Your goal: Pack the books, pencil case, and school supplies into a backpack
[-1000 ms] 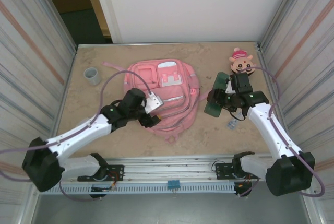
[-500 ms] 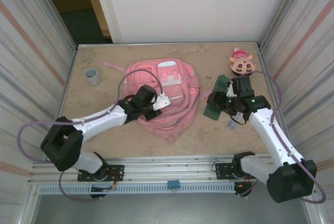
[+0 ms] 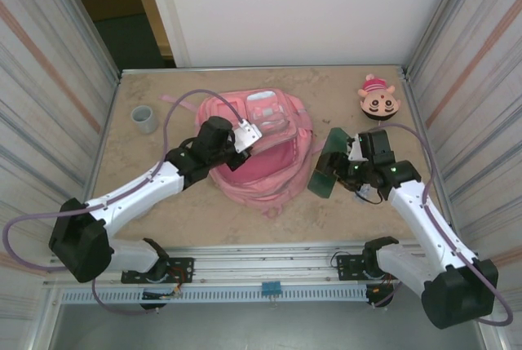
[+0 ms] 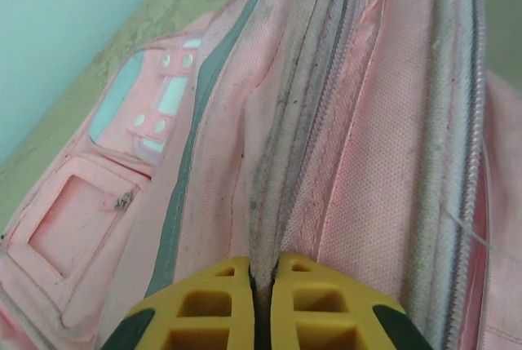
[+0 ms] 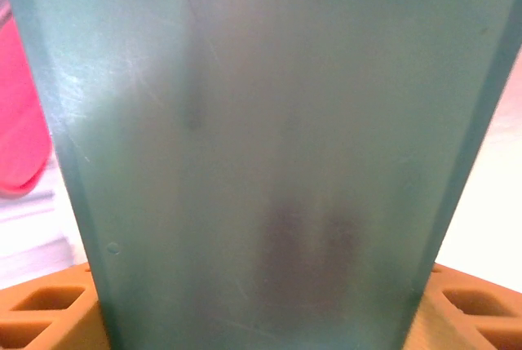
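The pink backpack (image 3: 273,179) lies mid-table with its main opening pulled apart, dark pink lining showing. My left gripper (image 3: 247,135) is shut on the upper zip edge and holds it up; in the left wrist view the yellow fingertips (image 4: 220,289) pinch a fold of the backpack's grey-pink zip band (image 4: 277,203). My right gripper (image 3: 349,167) is shut on the dark green pencil case (image 3: 325,172), tilted just right of the backpack's opening. The pencil case (image 5: 261,138) stands between orange fingers (image 5: 41,309). The books and school supplies are hidden.
A small grey cup (image 3: 144,118) stands at the far left. A round cartoon-face toy (image 3: 378,101) lies at the far right corner. Corrugated metal walls close in both sides, and a rail (image 3: 261,272) runs along the near edge.
My left gripper closed on the backpack's zip edge and drew it up and back, opening the bag. My right arm carried the pencil case left, toward the opening.
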Available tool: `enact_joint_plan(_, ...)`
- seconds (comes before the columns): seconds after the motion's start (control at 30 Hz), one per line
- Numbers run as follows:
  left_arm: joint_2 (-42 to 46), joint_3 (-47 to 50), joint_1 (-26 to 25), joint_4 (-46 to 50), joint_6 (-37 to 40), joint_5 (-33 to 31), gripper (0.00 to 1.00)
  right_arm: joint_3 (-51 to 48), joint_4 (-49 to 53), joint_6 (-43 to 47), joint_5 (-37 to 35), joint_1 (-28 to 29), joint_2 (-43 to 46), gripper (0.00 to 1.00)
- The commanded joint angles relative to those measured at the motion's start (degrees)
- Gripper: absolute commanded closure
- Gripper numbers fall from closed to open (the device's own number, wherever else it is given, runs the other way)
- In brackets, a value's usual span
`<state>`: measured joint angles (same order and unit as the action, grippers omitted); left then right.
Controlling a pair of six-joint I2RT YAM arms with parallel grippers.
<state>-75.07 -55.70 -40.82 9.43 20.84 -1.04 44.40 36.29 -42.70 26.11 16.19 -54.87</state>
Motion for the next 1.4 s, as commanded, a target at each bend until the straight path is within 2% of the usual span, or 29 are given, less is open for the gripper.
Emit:
enact_joint_plan(0.0,3.5,-3.9,-0.2,-2.9,-7.1,5.8,1.0,-1.9,-7.2,-7.9,6.3,5.0,2.3,0.35)
enact_joint_plan(0.1,3.4,-4.8,-0.2,-3.4,-9.2,7.6,1.0,-3.2,-10.0,-10.5,9.7,9.8,0.9,0.34)
enact_joint_plan(0.33,3.0,-6.1,-0.2,-3.3,-12.0,8.3,1.0,-3.0,-16.8,-15.3,11.5,19.2,-5.9,0.34)
enact_joint_plan(0.63,3.3,-5.7,-0.2,-6.2,-15.3,11.7,1.0,0.1,-30.0,-20.2,9.7,20.6,-18.6,0.34)
enact_joint_plan(0.77,4.0,-5.4,-0.1,-6.0,-15.1,11.6,1.0,2.6,-32.4,-19.9,5.9,20.3,-22.8,0.27)
enact_joint_plan(0.9,4.6,-5.0,0.1,-5.5,-15.0,11.3,1.0,3.6,-30.1,-19.7,0.8,20.3,-22.6,0.2)
enact_joint_plan(1.0,5.1,-3.9,0.4,-6.0,-14.8,11.0,1.0,1.4,-27.4,-20.2,-5.2,22.4,-19.8,0.18)
enact_joint_plan(1.13,5.2,-2.5,0.6,-7.2,-15.3,11.0,1.0,-4.3,-29.3,-23.8,-12.6,26.7,-15.2,0.18)
enact_joint_plan(1.27,5.0,-2.0,0.8,-8.0,-15.9,11.5,1.0,-8.7,-32.9,-30.2,-18.2,30.1,-13.2,0.22)
enact_joint_plan(1.37,5.1,-2.0,0.8,-7.9,-15.8,11.3,1.0,-8.6,-30.9,-32.6,-22.6,33.0,-13.5,0.25)
